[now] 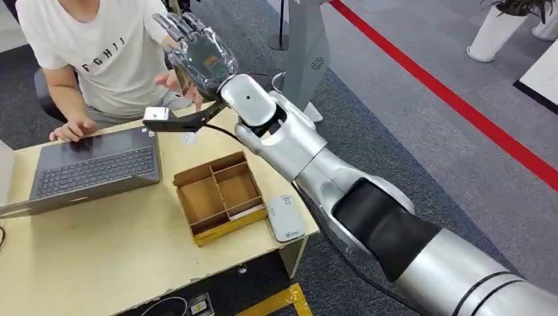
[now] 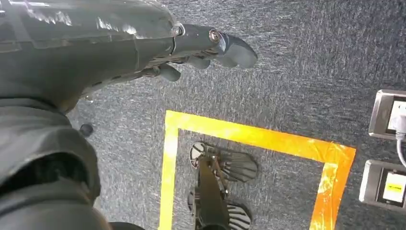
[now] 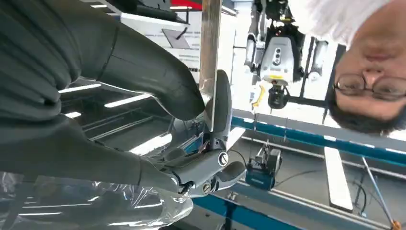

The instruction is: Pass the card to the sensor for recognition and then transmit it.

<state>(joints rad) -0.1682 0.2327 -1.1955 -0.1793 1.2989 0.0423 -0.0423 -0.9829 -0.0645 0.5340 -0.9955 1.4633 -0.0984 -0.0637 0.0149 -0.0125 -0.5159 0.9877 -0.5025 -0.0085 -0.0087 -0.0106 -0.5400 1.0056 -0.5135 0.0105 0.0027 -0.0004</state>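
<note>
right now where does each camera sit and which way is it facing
Head view: high on the robot, looking forward and down at the table, laptop and seated person; the raised right hand shows.
Left wrist view: behind the hanging left hand, facing the carpet and yellow tape.
Right wrist view: behind the right hand pinching the card, facing outward.
Shared: head and right wrist views both show the person.
</note>
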